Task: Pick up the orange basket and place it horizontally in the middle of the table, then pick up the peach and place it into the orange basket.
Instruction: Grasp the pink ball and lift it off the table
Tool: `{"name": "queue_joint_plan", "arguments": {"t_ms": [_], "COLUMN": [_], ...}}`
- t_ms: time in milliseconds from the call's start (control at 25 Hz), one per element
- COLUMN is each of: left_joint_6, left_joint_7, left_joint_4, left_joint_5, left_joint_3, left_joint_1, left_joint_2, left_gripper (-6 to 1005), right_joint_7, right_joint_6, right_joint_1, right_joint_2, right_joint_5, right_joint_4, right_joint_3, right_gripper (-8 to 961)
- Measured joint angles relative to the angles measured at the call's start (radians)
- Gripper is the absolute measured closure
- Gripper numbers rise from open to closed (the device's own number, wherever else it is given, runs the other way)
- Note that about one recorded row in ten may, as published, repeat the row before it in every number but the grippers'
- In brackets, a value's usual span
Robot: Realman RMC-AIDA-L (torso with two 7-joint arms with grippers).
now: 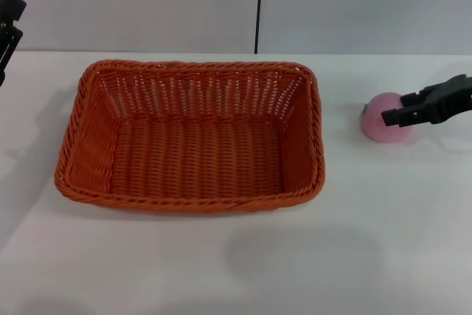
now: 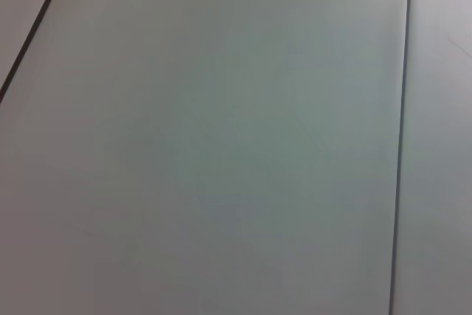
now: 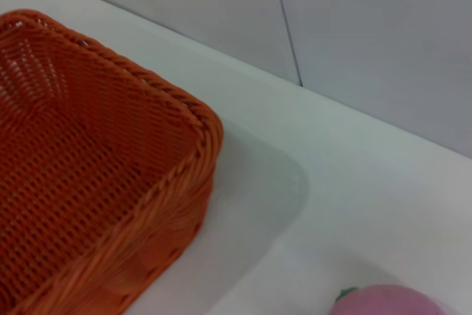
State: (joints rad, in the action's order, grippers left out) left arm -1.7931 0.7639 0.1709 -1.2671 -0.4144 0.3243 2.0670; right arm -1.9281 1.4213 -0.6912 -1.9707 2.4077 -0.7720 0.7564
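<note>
While the orange basket sits in the middle of the head view, these lines record what shows.

Orange basket (image 1: pixel 192 138): rests flat on the tabletop (image 1: pixel 236 271), long side running across the frame, open side up, nothing inside; in the right wrist view one rounded corner fills the left part of the frame (image 3: pixel 96 182).

Peach (image 1: pixel 386 117): right of centre in the head view, on the tabletop, well apart from the basket's right rim; in the right wrist view only its pink top and a bit of green stem show at the lower right edge (image 3: pixel 391 302).

Right end effector (image 1: pixel 402 111): reaches in from the right edge of the head view, its dark fingers (image 1: pixel 417 98) drawn up against the peach's right side, one tip overlapping the fruit; it is part open and has not clenched on the peach.

Left end effector (image 1: pixel 7 23): only a dark piece shows at the upper left edge of the head view, away from the basket; its state cannot be told.

Left wrist view: only a pale grey panelled wall (image 2: pixel 221 145) with thin dark seams.

Wall behind the tabletop (image 1: pixel 147 5): pale grey, one vertical seam above the basket.
</note>
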Motion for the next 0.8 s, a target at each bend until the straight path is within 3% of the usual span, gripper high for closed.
{"name": "queue_joint_plan", "arguments": {"t_ms": [800], "left_joint_6": [0.001], "left_joint_7": [0.0], "left_joint_4": [-0.002], "left_joint_5": [0.0], "left_joint_3": [0.003], "left_joint_1": [-0.001], "left_joint_2": [-0.001], "left_gripper": [346], "right_joint_7": [-0.011], "right_joint_6": [-0.08], "right_joint_1": [-0.017], "right_joint_2": [-0.008], "right_joint_5": [0.05], "right_joint_4": [0.035], "right_joint_3": [0.011], "right_gripper": [429]}}
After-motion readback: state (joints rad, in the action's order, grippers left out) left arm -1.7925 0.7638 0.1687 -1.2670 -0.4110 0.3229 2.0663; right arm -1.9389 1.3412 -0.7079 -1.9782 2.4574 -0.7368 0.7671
